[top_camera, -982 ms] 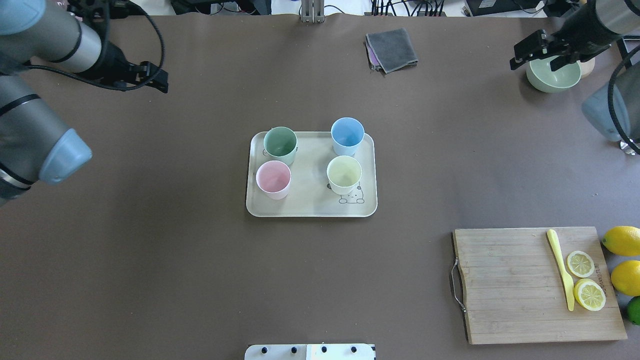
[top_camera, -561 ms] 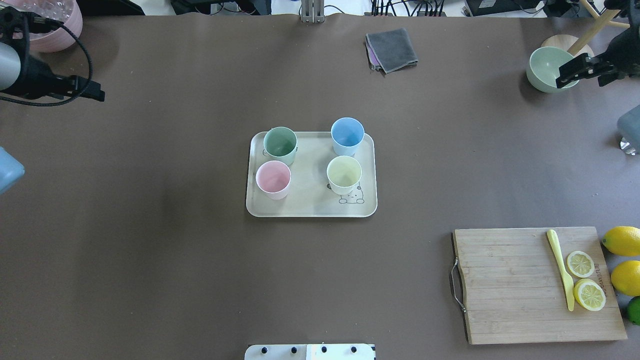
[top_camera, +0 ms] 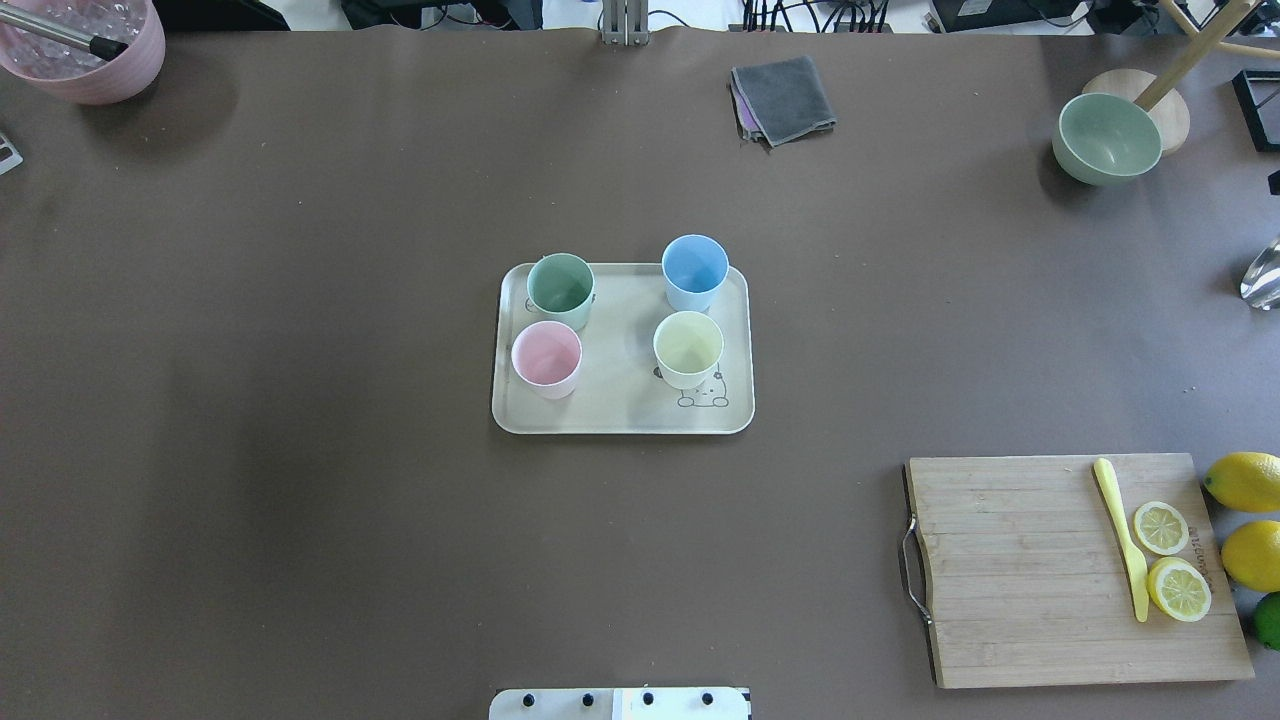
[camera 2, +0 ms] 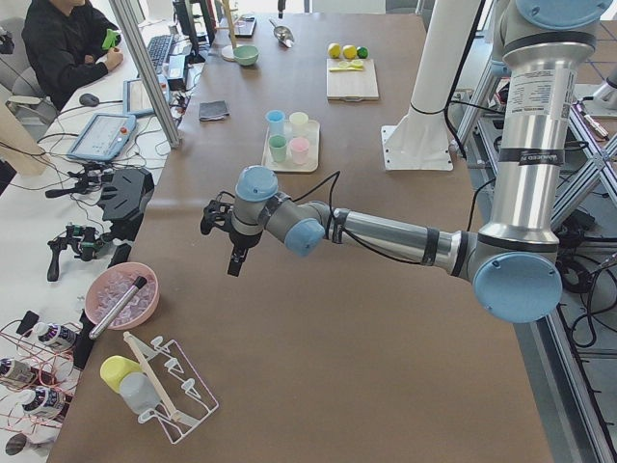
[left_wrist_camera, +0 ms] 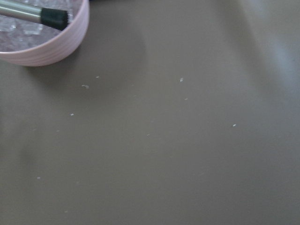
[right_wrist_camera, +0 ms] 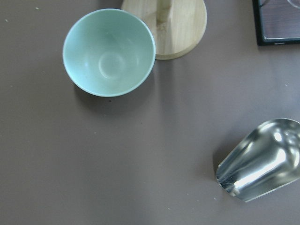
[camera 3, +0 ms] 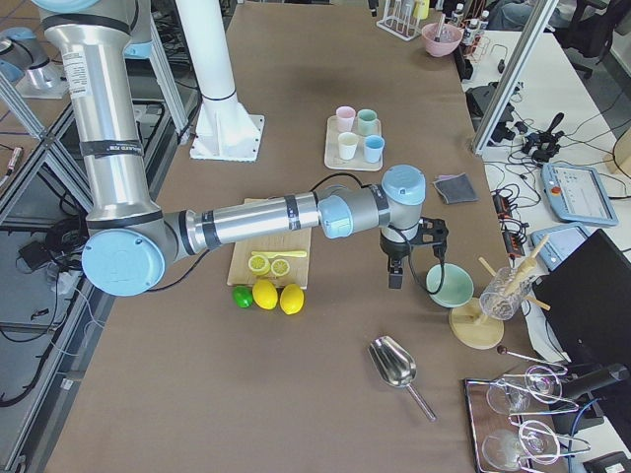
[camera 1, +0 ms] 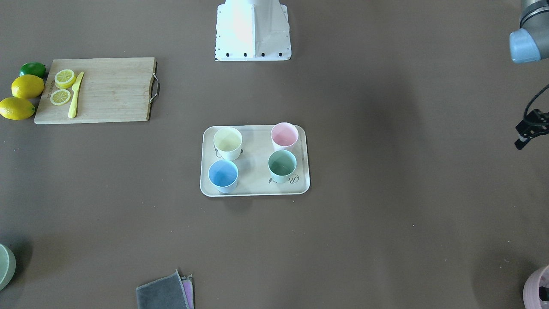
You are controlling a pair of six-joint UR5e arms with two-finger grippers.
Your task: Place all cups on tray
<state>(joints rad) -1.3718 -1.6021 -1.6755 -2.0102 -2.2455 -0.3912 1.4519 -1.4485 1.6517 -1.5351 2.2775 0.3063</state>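
I see all four cups (top_camera: 688, 345) upright on the tray (top_camera: 620, 405) in the middle of the counter (top_camera: 300, 420), well apart from my left hand (camera 2: 234, 260) and right hand (camera 3: 394, 276); both are wide open, and neither sits nearer

Green bowl (right_wrist_camera: 109, 52) beside wooden disc (right_wrist_camera: 180, 28), metal scoop (right_wrist_camera: 260, 161) well apart.

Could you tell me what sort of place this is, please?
Probably a robotics lab: a large robot arm reaches over a brown table, a person sits at a side bench by a keyboard, and a control tablet lies there.
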